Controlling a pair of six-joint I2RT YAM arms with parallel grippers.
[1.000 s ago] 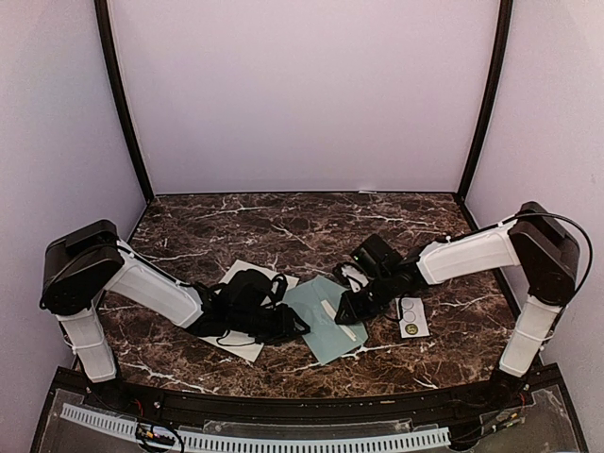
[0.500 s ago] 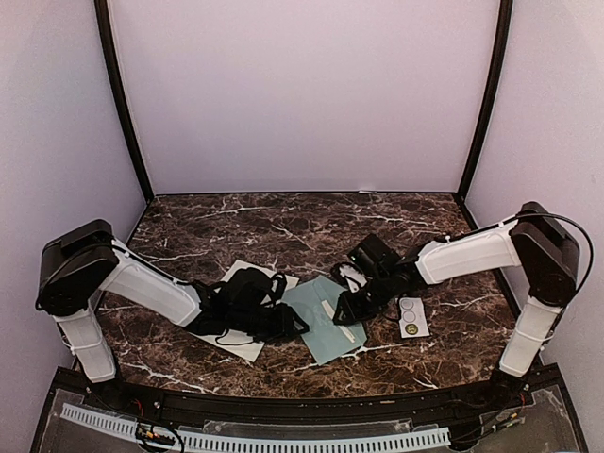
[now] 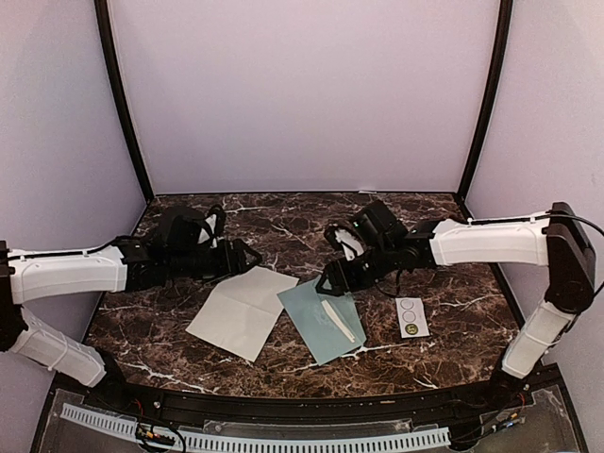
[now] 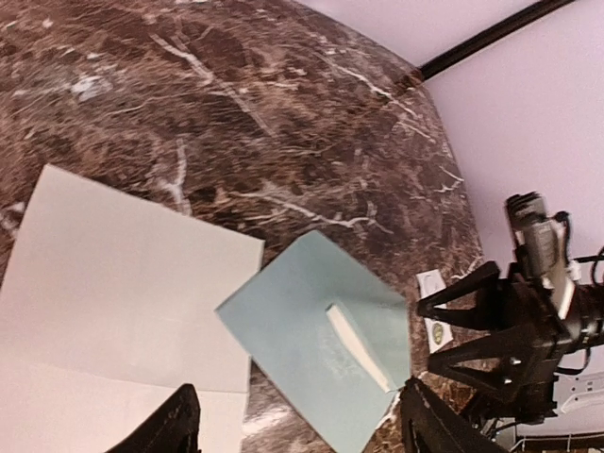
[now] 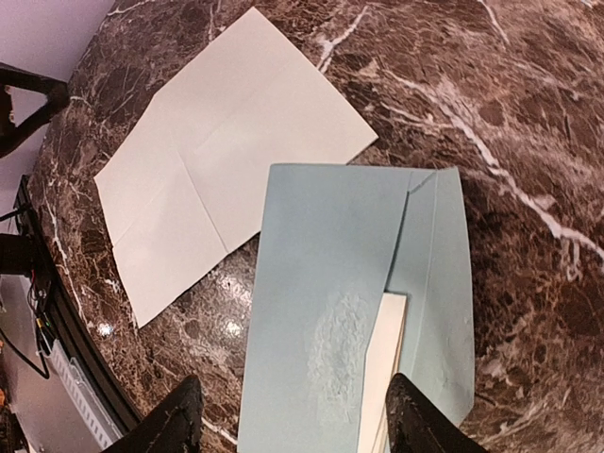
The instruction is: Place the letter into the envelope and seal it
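Note:
The letter (image 3: 243,311) is a large off-white creased sheet lying flat on the marble table, left of centre. It also shows in the left wrist view (image 4: 123,283) and the right wrist view (image 5: 226,160). The envelope (image 3: 321,321) is pale blue-green and lies just right of the letter; both wrist views show it (image 4: 302,340) (image 5: 330,311). A narrow cream piece (image 5: 382,368) sticks out at its flap. My left gripper (image 3: 247,255) is open and empty above the table behind the letter. My right gripper (image 3: 330,274) is open and empty above the envelope's far edge.
A small white strip with three circles (image 3: 411,317) lies right of the envelope, also visible in the left wrist view (image 4: 434,307). Black corner posts and pale walls enclose the marble table (image 3: 283,217). A ribbed rail runs along the near edge.
My left arm has pulled back off the letter to the far left and risen, uncovering the sheet. My right gripper has lifted and drawn back from the envelope.

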